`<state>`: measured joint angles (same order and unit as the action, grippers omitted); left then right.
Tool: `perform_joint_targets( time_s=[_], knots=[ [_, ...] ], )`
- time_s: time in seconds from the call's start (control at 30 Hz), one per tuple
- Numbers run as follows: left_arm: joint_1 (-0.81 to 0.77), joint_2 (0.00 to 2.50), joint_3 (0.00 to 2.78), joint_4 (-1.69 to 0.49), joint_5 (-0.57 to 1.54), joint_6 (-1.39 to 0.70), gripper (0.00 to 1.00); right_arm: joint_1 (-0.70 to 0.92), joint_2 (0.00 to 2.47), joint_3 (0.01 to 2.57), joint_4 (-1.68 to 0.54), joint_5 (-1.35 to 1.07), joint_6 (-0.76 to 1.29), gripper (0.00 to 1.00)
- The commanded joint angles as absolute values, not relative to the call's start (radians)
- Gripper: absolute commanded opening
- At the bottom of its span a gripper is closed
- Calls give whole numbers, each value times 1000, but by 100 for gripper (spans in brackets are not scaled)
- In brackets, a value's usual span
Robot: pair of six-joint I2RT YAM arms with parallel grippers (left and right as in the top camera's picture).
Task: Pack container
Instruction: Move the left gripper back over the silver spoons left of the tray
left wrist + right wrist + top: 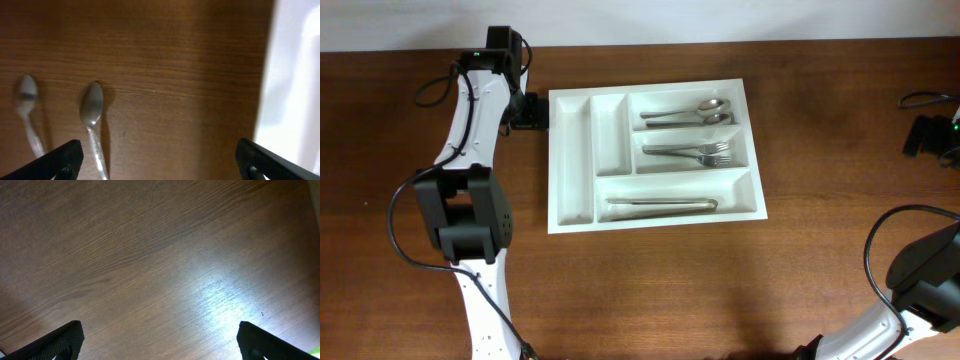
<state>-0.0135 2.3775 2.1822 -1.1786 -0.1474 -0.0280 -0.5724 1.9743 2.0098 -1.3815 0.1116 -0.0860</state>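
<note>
Surface (pixel 650 290): brown wood.
Container (pixel 573 222): white, cutlery (pixel 685 117) laid inside.
Left end effector (pixel 160 162): held wide, just beside the container.
Right end effector (pixel 160 342): held wide, well apart from the container.

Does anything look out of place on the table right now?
Yes: a spoon and a second spoon lie loose on the bare wood beside the white tray, while the other spoons and forks sit sorted inside it. Nothing looks spilled or damaged.
</note>
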Motion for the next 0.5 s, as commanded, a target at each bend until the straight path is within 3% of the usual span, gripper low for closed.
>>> perform_joint_targets(
  time_s=[0.0, 0.47],
  knots=[
    [15, 2373, 2191, -1173, -160, -62, 99, -570, 1971, 2006, -1379, 113, -89, 99],
    [81, 2425, 2191, -1191, -97, 17, 99, -570, 1971, 2006, -1378, 113, -89, 99]
  ],
)
